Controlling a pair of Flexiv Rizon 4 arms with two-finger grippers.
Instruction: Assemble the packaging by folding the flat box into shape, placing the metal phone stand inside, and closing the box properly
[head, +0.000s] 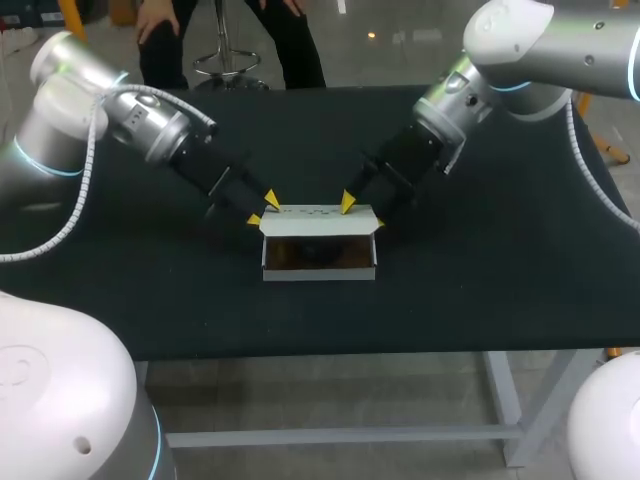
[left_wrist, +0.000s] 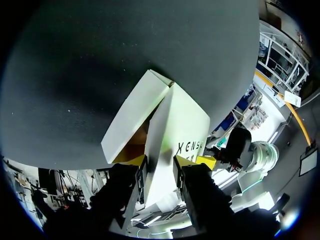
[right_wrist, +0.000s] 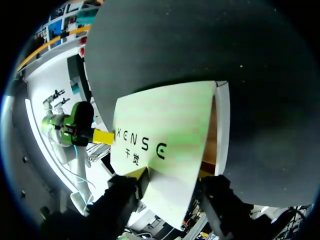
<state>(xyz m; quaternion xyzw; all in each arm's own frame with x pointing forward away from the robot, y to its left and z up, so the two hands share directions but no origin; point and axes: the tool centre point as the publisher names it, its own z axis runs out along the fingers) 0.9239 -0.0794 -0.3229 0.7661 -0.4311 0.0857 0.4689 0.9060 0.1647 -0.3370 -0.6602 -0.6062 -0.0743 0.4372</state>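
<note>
The white box stands in the middle of the dark table, its brown inside open toward the front. Its lid panel rises along the back edge. My left gripper is at the lid's left end and my right gripper at its right end. In the left wrist view the printed lid runs between the fingers of the left gripper, which stand part open around it. The right gripper likewise stands part open around the lid. I cannot make out the phone stand inside the box.
The black table top stretches bare around the box on all sides. Each wrist view catches the other arm's yellow tip at the lid's far end.
</note>
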